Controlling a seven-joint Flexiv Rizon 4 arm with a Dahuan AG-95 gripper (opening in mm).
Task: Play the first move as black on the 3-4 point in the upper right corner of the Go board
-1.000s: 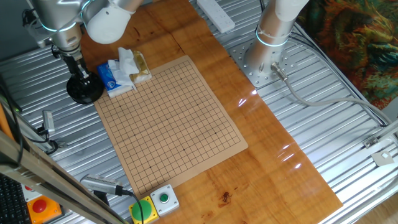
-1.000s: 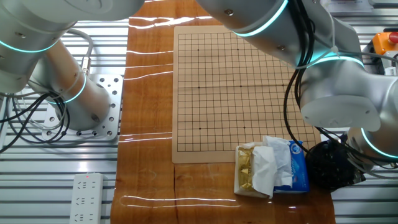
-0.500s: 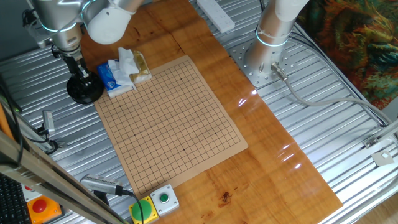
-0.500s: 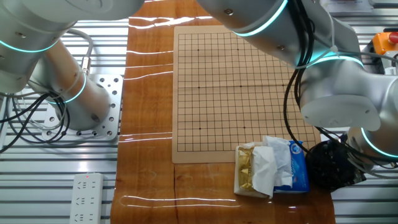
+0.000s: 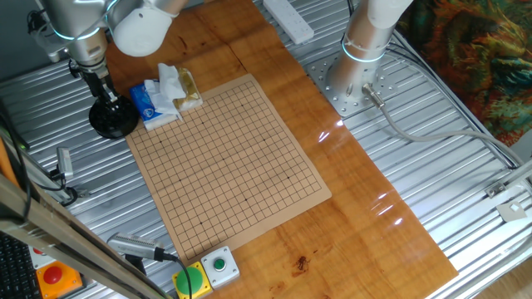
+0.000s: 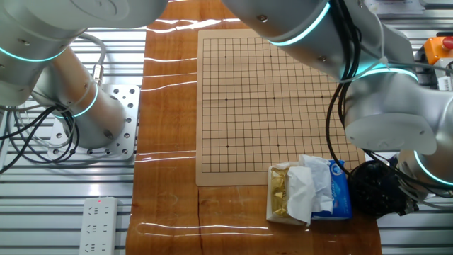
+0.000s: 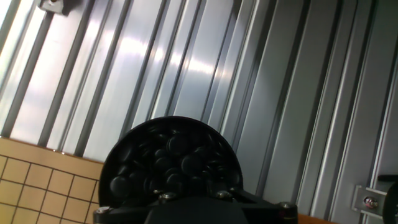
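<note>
The pale-tan Go board [image 5: 229, 166] lies on the orange-brown tabletop with no stones on its grid; it also shows in the other fixed view [image 6: 272, 99] and as a corner in the hand view [image 7: 37, 186]. A round black bowl [image 5: 112, 120] full of black stones [image 7: 171, 158] stands off the board's corner on the metal surface. My gripper [image 5: 105, 100] points down right over this bowl, its tips at the stones. In the hand view only its dark body shows at the bottom edge, so I cannot tell how the jaws stand. In the other fixed view the bowl [image 6: 375, 190] sits under my arm.
A blue tissue pack [image 5: 150, 104] and a yellow packet [image 5: 184, 90] lie beside the bowl, along the board's edge. A green-and-yellow button box [image 5: 208, 270] sits at the board's near corner. A second arm's base [image 5: 357, 79] and a power strip [image 5: 287, 18] stand beyond the board.
My arm has shifted very slightly above the bowl; the gripper stays over the black stones. Nothing else has moved.
</note>
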